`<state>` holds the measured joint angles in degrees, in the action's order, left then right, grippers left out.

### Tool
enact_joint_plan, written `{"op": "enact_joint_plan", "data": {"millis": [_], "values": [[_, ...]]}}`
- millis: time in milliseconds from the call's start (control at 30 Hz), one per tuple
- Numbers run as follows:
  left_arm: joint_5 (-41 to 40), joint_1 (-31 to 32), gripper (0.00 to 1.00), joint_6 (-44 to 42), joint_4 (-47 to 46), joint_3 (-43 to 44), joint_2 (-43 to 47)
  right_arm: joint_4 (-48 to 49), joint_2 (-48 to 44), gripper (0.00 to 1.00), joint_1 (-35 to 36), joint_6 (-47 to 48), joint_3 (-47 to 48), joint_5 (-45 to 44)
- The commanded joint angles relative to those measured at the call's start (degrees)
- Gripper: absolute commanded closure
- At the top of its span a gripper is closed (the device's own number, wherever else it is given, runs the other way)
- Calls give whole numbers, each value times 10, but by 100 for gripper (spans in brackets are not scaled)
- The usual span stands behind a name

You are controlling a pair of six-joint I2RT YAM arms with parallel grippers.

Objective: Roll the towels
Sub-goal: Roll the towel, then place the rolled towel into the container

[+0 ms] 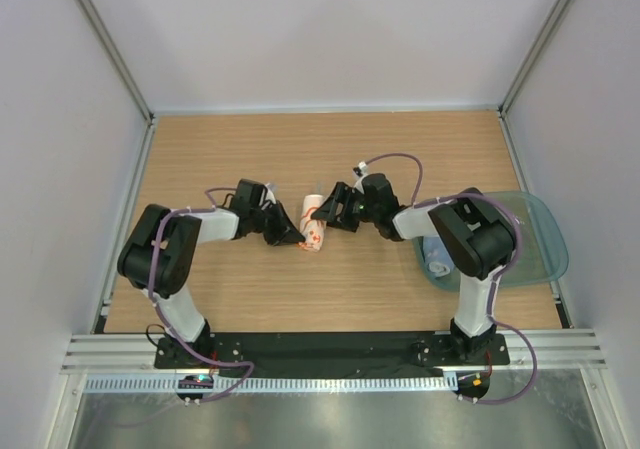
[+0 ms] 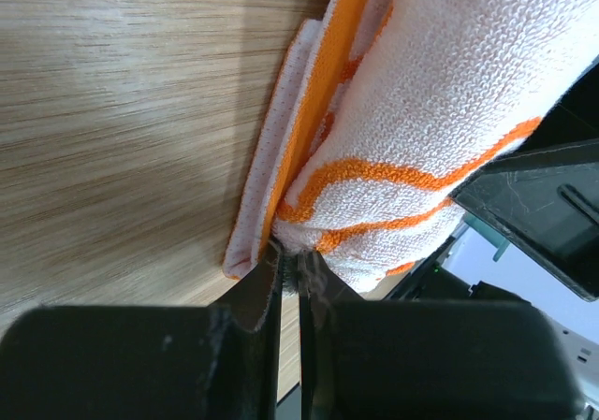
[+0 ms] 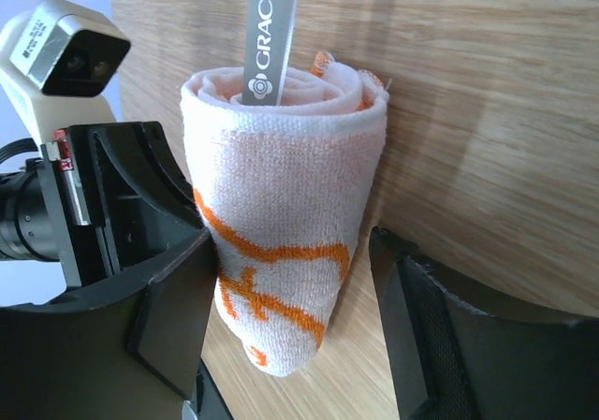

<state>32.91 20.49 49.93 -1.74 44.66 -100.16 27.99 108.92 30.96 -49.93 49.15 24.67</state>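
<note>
Mid-table, rolled orange-patterned towel (image 1: 314, 227): left fingers (image 2: 260, 300) clamped on corner, right fingers (image 3: 454, 331) apart astride; teal tray (image 1: 552, 241) rightward.

You had the left gripper (image 2: 290, 275) at the bottom of your view, its jaws pressed nearly together on the lower edge of the rolled white-and-orange towel (image 2: 449, 83). The towel lay on the wooden counter (image 2: 122, 111), and a black glossy housing (image 2: 533, 205) met its right side.

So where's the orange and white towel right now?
In the top view, the orange and white towel lies rolled up in the middle of the table, between the left fingers and the right fingers, well left of the teal tray.
</note>
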Motion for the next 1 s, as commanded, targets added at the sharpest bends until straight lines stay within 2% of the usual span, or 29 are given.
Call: {"op": "enact_joint_plan", "data": {"millis": [0, 133, 233, 367, 467, 567, 600, 700, 800, 867, 967], "values": [[-47, -6, 100, -10, 58, -20, -33, 60, 27, 28, 4, -12, -12, 4], [-40, -11, 100, -7, 58, -17, -38, 74, 42, 32, 15, -18, -9, -1], [-30, -12, 100, -3, 54, -17, -43, 76, 48, 41, 23, -22, -1, -4], [-25, -13, 100, 0, 53, -16, -36, 78, 52, 70, 36, -30, 14, -4], [-22, -13, 99, -1, 53, -16, -18, 79, 49, 83, 39, -39, 31, 4], [-23, -12, 90, -3, 61, -15, 11, 60, 28, 90, 39, -37, 44, 7], [-25, -12, 83, -4, 65, -15, 19, 47, 19, 91, 37, -32, 48, 6], [-32, -12, 76, -13, 88, -14, 53, -28, -31, 93, 28, -4, 67, -7], [-37, -11, 68, -21, 112, -15, 87, -149, -113, 96, 15, 39, 82, -43], [-37, -7, 63, -28, 133, -13, 112, -268, -185, 99, -2, 67, 93, -67], [-36, -5, 62, -36, 168, -5, 149, -440, -263, 99, -31, 117, 104, -151]]}}
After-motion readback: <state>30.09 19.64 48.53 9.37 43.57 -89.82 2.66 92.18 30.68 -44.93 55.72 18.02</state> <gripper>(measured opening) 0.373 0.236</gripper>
